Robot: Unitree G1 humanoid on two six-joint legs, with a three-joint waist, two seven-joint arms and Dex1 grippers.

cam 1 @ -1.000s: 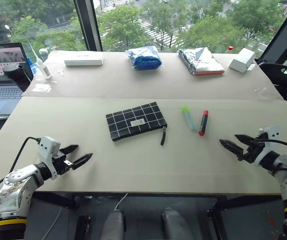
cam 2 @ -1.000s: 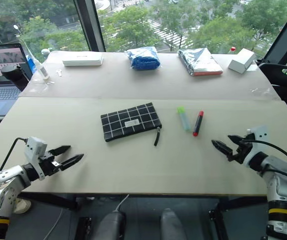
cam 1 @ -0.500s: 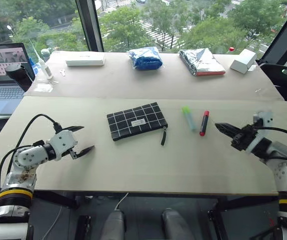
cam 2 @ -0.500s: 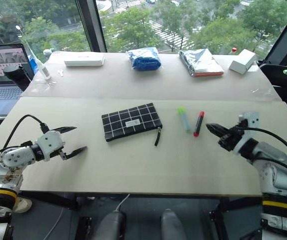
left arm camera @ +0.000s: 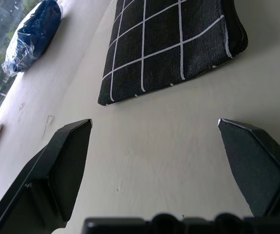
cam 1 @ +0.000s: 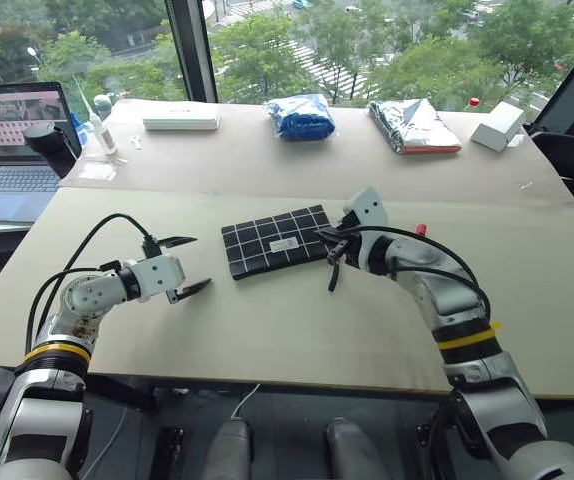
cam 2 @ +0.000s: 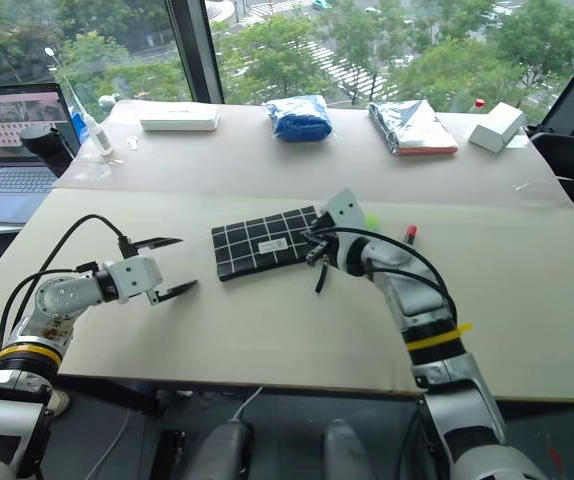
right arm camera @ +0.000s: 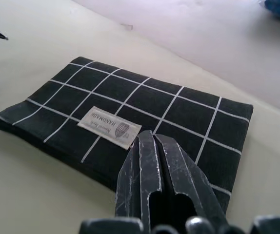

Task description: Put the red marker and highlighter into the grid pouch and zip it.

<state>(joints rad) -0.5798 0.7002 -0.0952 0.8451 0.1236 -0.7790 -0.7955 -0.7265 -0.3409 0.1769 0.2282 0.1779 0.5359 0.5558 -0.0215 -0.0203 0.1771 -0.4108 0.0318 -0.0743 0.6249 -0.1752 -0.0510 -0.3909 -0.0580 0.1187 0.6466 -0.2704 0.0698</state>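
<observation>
Lying flat on the near desk [cam 1: 267, 340], the grid pouch [cam 1: 275, 241] sits about centre, white label up, long axis slightly tilted. Its black zipper pull strap [cam 2: 319, 276] trails off the right-hand end onto the desk surface.

Right gripper [cam 1: 329, 239]: jaws together, nothing visible between them. Tips are over the right end of the pouch, beside the strap; in the right wrist view the shut fingers [right arm camera: 152, 168] point at the pouch just past the label. Contact with the fabric: cannot tell.

Left gripper [cam 1: 192, 265]: jaws wide apart, empty. It hovers over bare desk to the left of the pouch, near but apart from it. Left wrist view shows the pouch's left end ahead of the spread fingers.

Red marker [cam 2: 409, 233]: on the desk to the right of the pouch, mostly hidden behind the right arm; only its upper end shows. Highlighter [cam 2: 372, 221]: just beside it on the pouch side, also mostly hidden by the arm.
</observation>
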